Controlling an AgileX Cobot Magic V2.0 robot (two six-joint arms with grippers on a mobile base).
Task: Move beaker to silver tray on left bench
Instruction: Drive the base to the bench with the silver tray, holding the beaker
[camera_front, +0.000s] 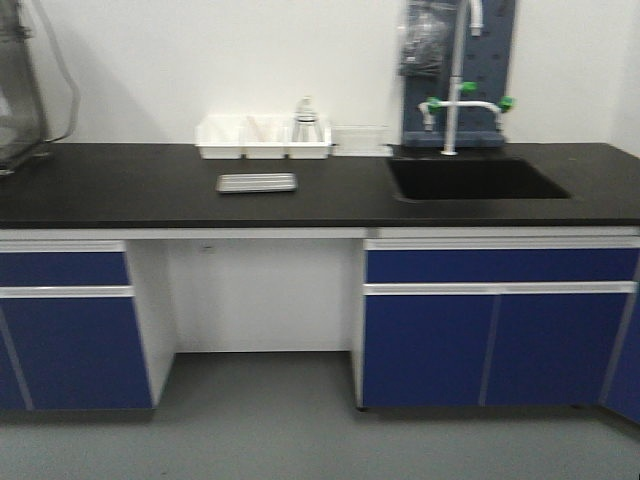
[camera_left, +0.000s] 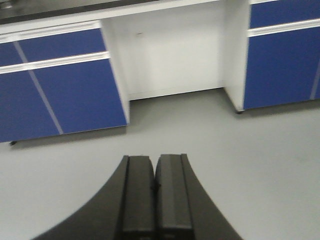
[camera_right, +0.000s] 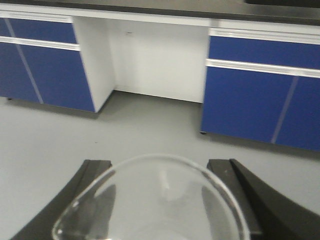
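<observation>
In the right wrist view my right gripper (camera_right: 159, 172) is shut on the clear glass beaker (camera_right: 155, 205); its round rim fills the gap between the two black fingers (camera_right: 92, 175), above the grey floor. In the left wrist view my left gripper (camera_left: 155, 172) is shut and empty, its pads pressed together, also over the floor. In the front view the silver tray (camera_front: 257, 182) lies flat on the black worktop of the bench (camera_front: 120, 185), in front of a white wall. Neither gripper shows in the front view.
A white divided tray (camera_front: 262, 138) with a glass flask (camera_front: 305, 122) stands behind the silver tray. A black sink (camera_front: 470, 178) with a green-handled tap (camera_front: 455, 100) is at the right. Blue cabinets (camera_front: 495, 330) flank a white knee recess (camera_front: 265, 295).
</observation>
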